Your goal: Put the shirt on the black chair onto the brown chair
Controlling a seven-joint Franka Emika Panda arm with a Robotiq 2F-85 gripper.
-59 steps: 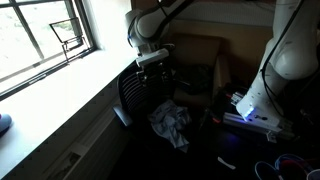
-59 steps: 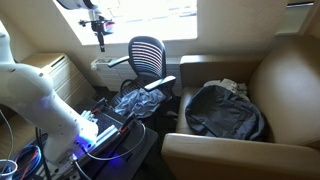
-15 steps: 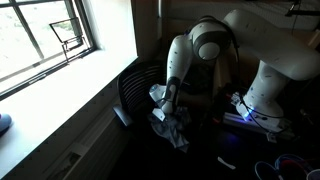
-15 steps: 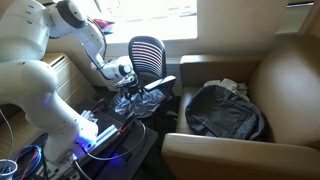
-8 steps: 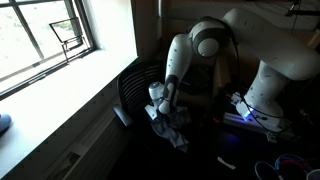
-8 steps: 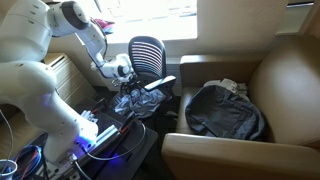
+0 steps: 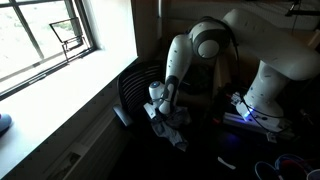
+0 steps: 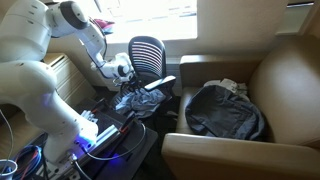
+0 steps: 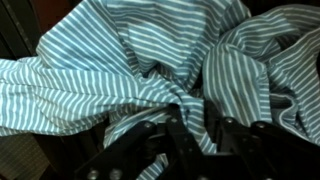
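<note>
The shirt [image 9: 150, 60], striped blue and white, lies crumpled on the seat of the black chair [image 8: 147, 52]. It shows in both exterior views [image 7: 168, 125] [image 8: 140, 100]. My gripper [image 9: 200, 130] is down in the cloth, its two black fingers [image 9: 173, 132] pinching a raised fold between them. In an exterior view the gripper [image 7: 160, 108] presses into the top of the heap. The brown chair [image 8: 280, 80] stands to the right of the black chair.
A dark bag or jacket [image 8: 225, 110] fills much of the brown chair's seat. The robot's base with lit electronics [image 8: 85, 130] stands in front of the black chair. A window and sill [image 7: 40, 35] run along one side. Cables [image 7: 285, 165] lie on the dark table by the base.
The jaws have closed from wide open onto a fold of the shirt. The cloth has bunched up under the gripper. The arm has barely moved.
</note>
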